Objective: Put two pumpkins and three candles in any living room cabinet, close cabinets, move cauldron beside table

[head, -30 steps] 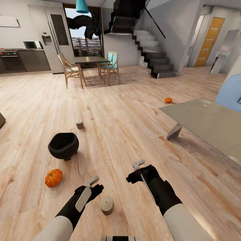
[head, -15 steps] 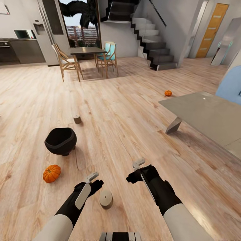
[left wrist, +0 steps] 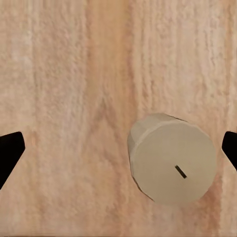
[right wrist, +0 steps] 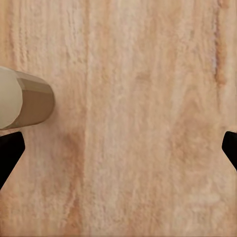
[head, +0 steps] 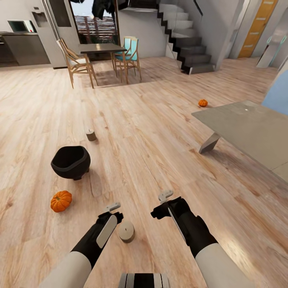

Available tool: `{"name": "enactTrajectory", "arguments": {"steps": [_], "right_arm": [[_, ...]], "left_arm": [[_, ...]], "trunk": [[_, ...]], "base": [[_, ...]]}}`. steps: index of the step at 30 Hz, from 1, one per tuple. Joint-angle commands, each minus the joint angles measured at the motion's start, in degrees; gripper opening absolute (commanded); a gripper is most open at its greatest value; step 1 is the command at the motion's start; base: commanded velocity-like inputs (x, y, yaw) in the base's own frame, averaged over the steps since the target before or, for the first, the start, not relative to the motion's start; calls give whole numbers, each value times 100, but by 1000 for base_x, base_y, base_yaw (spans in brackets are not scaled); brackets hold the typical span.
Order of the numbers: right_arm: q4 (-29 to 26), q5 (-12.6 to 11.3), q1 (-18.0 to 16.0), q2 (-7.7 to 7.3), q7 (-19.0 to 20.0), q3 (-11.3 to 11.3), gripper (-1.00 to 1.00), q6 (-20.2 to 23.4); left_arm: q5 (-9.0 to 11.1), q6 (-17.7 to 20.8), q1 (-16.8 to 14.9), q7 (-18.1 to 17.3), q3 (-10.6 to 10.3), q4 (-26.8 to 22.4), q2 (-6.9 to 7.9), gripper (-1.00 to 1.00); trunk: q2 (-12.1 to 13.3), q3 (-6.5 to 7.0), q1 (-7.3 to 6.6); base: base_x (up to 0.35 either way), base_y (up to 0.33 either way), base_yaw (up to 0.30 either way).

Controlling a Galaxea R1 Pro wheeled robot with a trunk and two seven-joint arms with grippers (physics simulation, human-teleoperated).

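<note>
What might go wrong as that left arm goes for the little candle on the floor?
1. The candle sits off to one side between the open left gripper fingers, so closing could knock it over.
2. A toppled candle may roll across the smooth wood floor.
3. The cauldron and nearer pumpkin lie close by; a wide swing might bump them.

Light tan wood-grain plank floor [head: 152, 132] w/ darker streaks. Pale cream-beige stout candle [head: 127, 232] bottom centre, 2nd beige candle [head: 91, 135] mid-left. Matte black round cauldron [head: 71, 161] left. Orange ribbed pumpkin [head: 61, 201] lower left, dark stem; small orange pumpkin [head: 203, 103] upper right. Grey-beige flat table top [head: 252, 132] right.
</note>
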Motion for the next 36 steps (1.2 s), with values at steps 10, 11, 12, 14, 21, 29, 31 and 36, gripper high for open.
{"name": "enactTrajectory", "arguments": {"steps": [10,11,12,14,21,29,31,36], "right_arm": [[0,-1,0,-5,0,0,100,0],[2,0,0,-7,0,0,100,-1],[5,2,0,-12,0,0,100,-4],[7,0,0,-13,0,0,100,-5],[9,-1,0,-9,0,0,100,-2],[9,2,0,-9,0,0,100,-1],[9,2,0,-9,0,0,100,0],[9,1,0,-13,3,0,100,-3]], "left_arm": [[4,-7,-2,51,-36,-2,8,100],[4,-8,-2,44,-36,-7,14,100],[4,-5,-2,32,-36,-9,20,100],[4,-3,-2,23,-40,-14,23,100],[4,31,6,-4,-72,-233,61,100],[-5,66,7,-9,-356,-222,72,100],[-5,63,7,-13,-385,-219,71,100],[-5,50,12,-289,-404,-215,68,100]], "trunk": [[-14,-222,25],[-14,-222,25],[-14,-222,25],[-14,-222,25],[-14,-222,25],[-14,-222,25],[-14,-222,25],[-14,-222,25]], "base": [[0,0,0],[0,0,0],[0,0,0],[0,0,0],[10,-4,0],[214,-150,0],[253,-182,0],[211,-152,0]]}}
